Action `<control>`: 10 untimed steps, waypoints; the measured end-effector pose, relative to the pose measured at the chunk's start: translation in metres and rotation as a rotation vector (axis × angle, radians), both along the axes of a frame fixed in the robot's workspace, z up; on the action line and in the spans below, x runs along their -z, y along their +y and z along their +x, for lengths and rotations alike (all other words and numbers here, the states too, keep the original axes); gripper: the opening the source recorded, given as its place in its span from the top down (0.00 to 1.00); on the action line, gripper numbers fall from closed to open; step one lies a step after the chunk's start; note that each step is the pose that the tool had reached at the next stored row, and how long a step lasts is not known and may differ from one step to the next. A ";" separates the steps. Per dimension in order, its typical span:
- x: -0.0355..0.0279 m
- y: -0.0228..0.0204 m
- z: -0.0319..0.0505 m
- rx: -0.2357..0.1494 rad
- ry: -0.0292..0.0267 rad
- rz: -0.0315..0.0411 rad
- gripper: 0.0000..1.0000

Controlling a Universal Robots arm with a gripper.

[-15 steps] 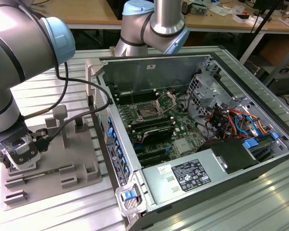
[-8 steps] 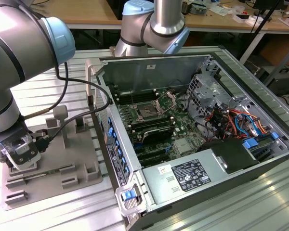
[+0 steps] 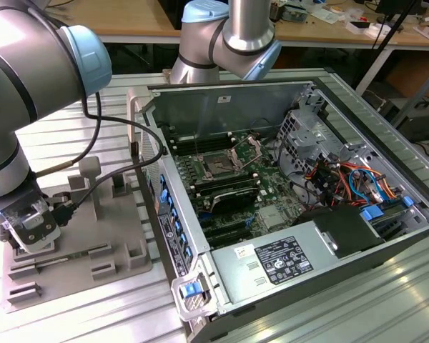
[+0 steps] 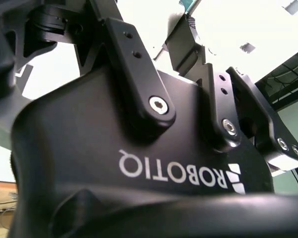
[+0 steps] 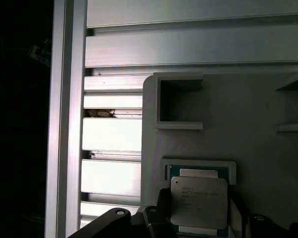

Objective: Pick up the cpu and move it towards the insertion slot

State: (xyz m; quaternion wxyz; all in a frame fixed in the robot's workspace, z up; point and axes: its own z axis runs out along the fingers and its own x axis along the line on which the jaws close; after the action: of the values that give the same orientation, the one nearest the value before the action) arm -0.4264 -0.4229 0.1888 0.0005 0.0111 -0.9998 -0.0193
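The ribbed aluminium counter (image 3: 86, 321) spans most of the exterior view, with a cluttered wooden desk behind the counter. On it, filling the centre and right of that frame, lies an open computer case (image 3: 222, 107) with its green board facing up. The robot arm (image 3: 28, 64) is next in bulk, its grey joints taking the upper left of the exterior view and reaching down to the lower left. There a grey plastic tray (image 3: 61, 282) with raised blocks sits flat on the counter, just beside the case's near wall. The insertion slot (image 3: 219, 166), a dark square framed by a shiny bracket that appears raised, lies near the middle of the board, at the centre of the exterior view. The gripper (image 3: 30, 227) hangs low over the tray at that frame's lower left. In the first wrist view the cpu (image 5: 198, 201) lies flat, silver top up, in a shallow square pocket of the tray, directly beneath the gripper. Being square, it has no long axis, and its edges run parallel to the pocket's rim. Whether the jaws are clamped on it or only bracketing it cannot be told. It looks not yet lifted. From the gripper the slot lies well apart, toward the exterior view's right and somewhat up-frame, beyond the case wall.
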 end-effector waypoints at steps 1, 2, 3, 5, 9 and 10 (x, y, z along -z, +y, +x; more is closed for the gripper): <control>0.0000 0.0000 0.0000 0.000 0.0000 -0.0001 0.45; 0.0000 0.0000 0.0000 0.000 0.0000 0.0000 0.45; 0.0001 0.0000 0.0000 0.000 0.0000 0.0000 0.45; -0.0001 0.0000 0.0001 0.000 -0.0002 0.0001 0.45; -0.0050 0.0001 0.0000 0.000 -0.0002 0.0024 0.45; -0.0057 0.0000 0.0000 0.000 -0.0002 0.0031 0.45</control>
State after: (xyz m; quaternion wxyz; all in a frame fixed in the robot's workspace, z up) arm -0.4264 -0.4229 0.1945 0.0004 0.0111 -0.9997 -0.0208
